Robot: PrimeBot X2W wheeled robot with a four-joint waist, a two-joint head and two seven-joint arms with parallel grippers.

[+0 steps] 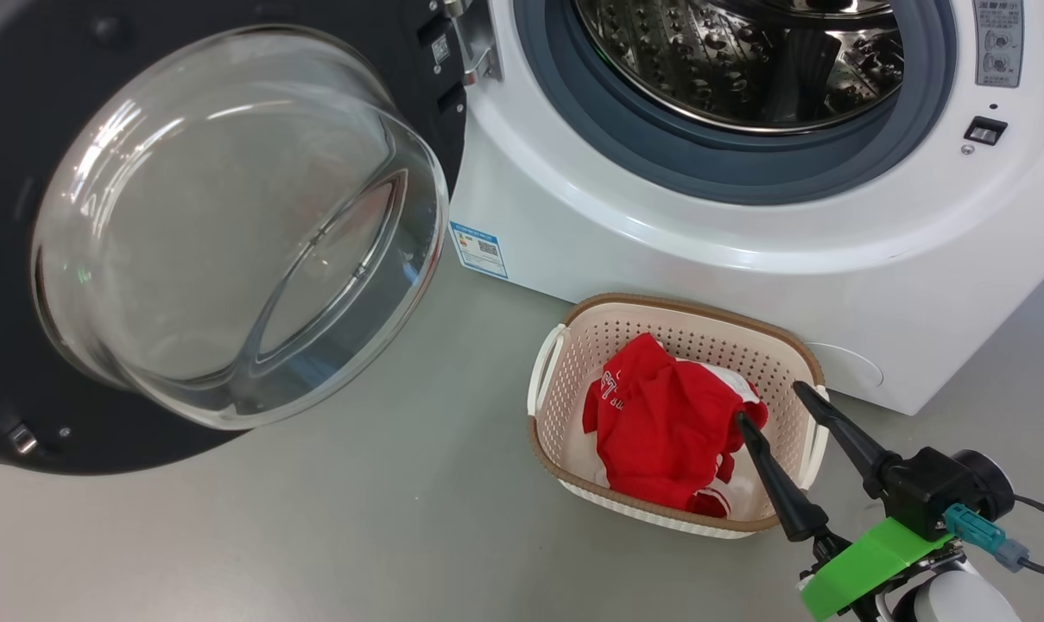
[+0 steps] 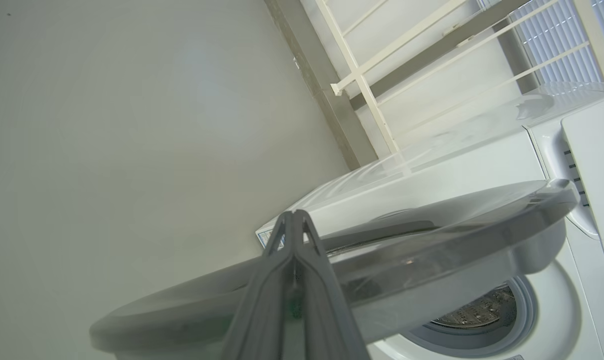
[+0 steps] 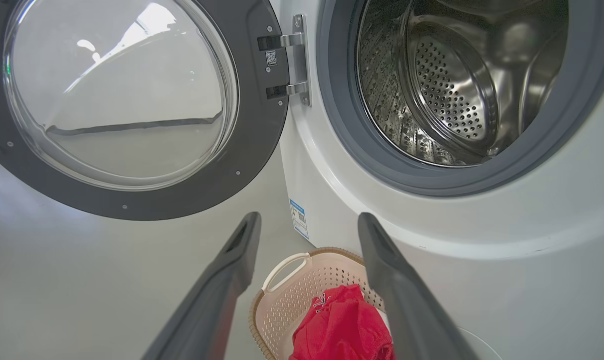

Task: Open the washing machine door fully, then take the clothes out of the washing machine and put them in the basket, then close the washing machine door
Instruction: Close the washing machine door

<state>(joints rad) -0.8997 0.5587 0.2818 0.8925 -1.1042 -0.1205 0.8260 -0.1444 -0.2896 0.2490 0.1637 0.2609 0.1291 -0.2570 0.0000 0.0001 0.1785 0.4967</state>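
The washing machine [image 1: 746, 250] stands with its door [image 1: 228, 225] swung wide open to the left; the steel drum [image 3: 446, 85] looks bare inside. The red clothes [image 1: 660, 423] lie in the cream basket [image 1: 573, 337] on the floor against the machine's front. My right gripper [image 1: 772, 402] hovers open above the basket's right side, nothing between its fingers; in the right wrist view it [image 3: 306, 220] points over the basket [image 3: 282, 305] and clothes [image 3: 341, 325]. My left gripper [image 2: 294, 215] is shut and empty, fingers pressed together, near the outer face of the door [image 2: 431, 225].
Grey floor [image 1: 357, 518] spreads in front of the machine and left of the basket. The open door overhangs the floor at the left. A white railing [image 2: 371, 75] and a wall stand behind the machine. A blue label [image 1: 478, 250] marks the machine's lower front.
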